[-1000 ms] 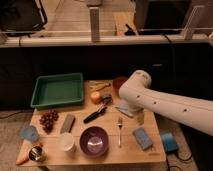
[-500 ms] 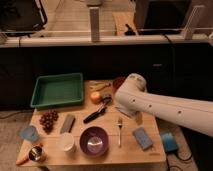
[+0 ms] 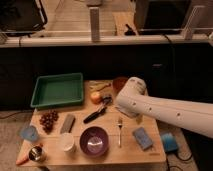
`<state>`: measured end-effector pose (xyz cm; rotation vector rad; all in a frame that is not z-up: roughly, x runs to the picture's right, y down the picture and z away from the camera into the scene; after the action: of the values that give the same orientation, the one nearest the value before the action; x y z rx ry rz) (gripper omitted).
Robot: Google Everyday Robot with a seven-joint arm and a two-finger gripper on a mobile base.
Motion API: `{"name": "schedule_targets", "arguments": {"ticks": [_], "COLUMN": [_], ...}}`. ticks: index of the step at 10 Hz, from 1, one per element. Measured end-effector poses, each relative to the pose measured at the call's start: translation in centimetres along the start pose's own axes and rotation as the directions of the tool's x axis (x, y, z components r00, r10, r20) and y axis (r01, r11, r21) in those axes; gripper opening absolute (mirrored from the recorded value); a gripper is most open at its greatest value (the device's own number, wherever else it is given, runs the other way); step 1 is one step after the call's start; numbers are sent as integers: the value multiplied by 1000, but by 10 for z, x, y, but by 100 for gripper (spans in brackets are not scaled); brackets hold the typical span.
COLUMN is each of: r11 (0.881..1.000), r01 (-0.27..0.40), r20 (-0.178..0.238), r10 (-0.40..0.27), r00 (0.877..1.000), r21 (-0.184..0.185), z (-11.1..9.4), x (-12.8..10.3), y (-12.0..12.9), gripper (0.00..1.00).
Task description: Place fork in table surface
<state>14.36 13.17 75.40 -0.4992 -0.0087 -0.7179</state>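
Observation:
The slim silver fork [image 3: 120, 131] lies flat on the light wooden table surface [image 3: 112, 155], tines toward the back, between the purple bowl [image 3: 94, 141] and a blue sponge [image 3: 142, 138]. My white arm reaches in from the right and bends down over the table's right-centre. The gripper [image 3: 136, 118] sits at its lower end, mostly hidden under the arm, just behind and right of the fork's far end. Nothing shows in its hold.
A green tray [image 3: 57, 90] stands back left. A black-handled utensil [image 3: 96, 114], an orange fruit [image 3: 95, 97] and a brown bowl [image 3: 119, 82] lie near the arm. Grapes [image 3: 48, 120], a white cup [image 3: 66, 142] and a metal can [image 3: 35, 154] occupy the front left.
The arm has swung slightly left and dropped lower over the table, nearer the fork. The fork and the other objects have not moved.

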Motion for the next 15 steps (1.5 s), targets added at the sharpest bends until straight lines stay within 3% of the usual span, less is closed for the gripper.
{"name": "schedule_targets", "arguments": {"ticks": [2, 5, 6, 7, 10, 11, 12, 15], "r11": [999, 997, 996, 997, 996, 996, 995, 993], "r01": [44, 81, 84, 83, 89, 91, 95, 113], "r20": [-7, -5, 5, 13, 37, 45, 53, 77], "r10": [-44, -81, -84, -82, -89, -90, -94, -110], "r00": [999, 997, 996, 997, 995, 995, 994, 991], "r21": [-1, -5, -4, -8, -16, -23, -27, -30], "z": [4, 12, 15, 16, 20, 21, 23, 29], "x": [-5, -13, -16, -17, -22, -24, -26, -31], "y": [4, 3, 5, 8, 7, 7, 6, 7], "gripper": [49, 75, 79, 79, 61, 63, 70, 76]}}
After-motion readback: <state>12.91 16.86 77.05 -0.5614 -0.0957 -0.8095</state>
